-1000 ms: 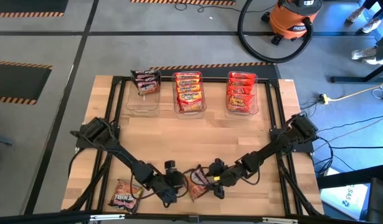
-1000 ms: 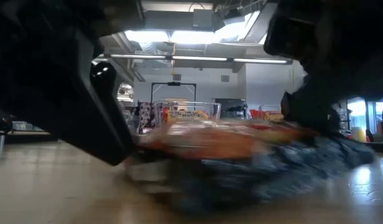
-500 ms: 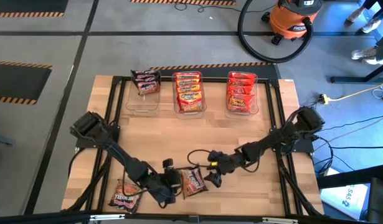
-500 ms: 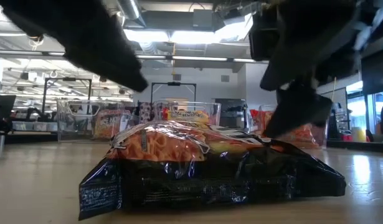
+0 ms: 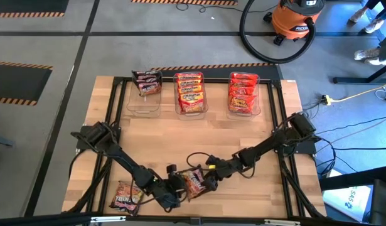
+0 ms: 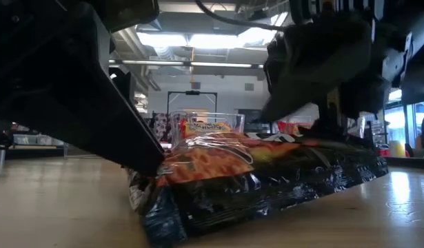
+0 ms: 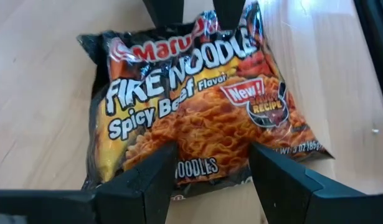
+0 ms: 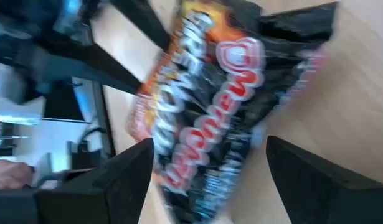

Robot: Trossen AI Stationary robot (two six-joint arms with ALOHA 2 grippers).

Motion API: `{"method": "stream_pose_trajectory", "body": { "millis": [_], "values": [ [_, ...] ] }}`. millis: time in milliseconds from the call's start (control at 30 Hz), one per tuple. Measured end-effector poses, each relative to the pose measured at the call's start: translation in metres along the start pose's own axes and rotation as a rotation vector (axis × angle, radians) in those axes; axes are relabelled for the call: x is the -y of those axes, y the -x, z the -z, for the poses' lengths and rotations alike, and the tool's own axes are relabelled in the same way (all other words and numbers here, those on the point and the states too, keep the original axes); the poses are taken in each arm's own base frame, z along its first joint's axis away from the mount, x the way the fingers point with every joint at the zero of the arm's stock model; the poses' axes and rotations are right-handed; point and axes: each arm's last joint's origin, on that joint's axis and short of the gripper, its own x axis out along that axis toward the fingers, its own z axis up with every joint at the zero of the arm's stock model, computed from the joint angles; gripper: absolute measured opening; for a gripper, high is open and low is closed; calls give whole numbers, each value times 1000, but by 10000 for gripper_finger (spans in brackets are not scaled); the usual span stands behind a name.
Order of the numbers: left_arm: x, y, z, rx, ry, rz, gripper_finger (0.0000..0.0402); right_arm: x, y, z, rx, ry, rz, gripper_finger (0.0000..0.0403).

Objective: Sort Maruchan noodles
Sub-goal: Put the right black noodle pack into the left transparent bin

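A black-and-orange Maruchan noodles packet (image 5: 194,183) lies near the table's front edge, between my two grippers. My left gripper (image 5: 175,189) stands open at its left end. My right gripper (image 5: 208,181) stands open at its right end. In the low view the packet (image 6: 267,179) is tilted: its left end is crumpled on the table and its right end is raised. A second packet (image 5: 125,198) lies flat at the front left, touched by nothing. My left gripper slants down from the table's left, its open fingers over the packet's near end (image 7: 203,171). One finger (image 6: 139,148) meets the crumpled end, which stays on the table. My right gripper slants down from the right, its open fingers (image 8: 132,180) either side of the packet's raised end (image 8: 241,68). Which finger touches it, I cannot tell.
Three clear tubs stand in a row at the table's far side: the left one (image 5: 144,103) holds a dark packet, the middle one (image 5: 190,112) orange packets, the right one (image 5: 244,113) red packets. Bare wood (image 5: 243,144) lies between tubs and grippers.
Half a second ago the packet lay flat on the table with both grippers already at its ends. Since then both have stayed at its ends, the right gripper rolling about its wrist. The packet's right end has risen and its left end has crumpled.
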Motion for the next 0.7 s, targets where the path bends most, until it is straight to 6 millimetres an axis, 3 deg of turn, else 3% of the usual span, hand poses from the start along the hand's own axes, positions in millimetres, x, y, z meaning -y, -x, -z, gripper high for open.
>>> {"method": "stream_pose_trajectory", "body": {
  "millis": [433, 700],
  "values": [
    [0, -1, 0, 18, -2, -2, 196, 2, -3, 0, 50, -103, 22, 292],
    [0, -2, 0, 29, -7, -7, 196, -2, -21, -1, 54, -101, -46, 292]
  ]
}}
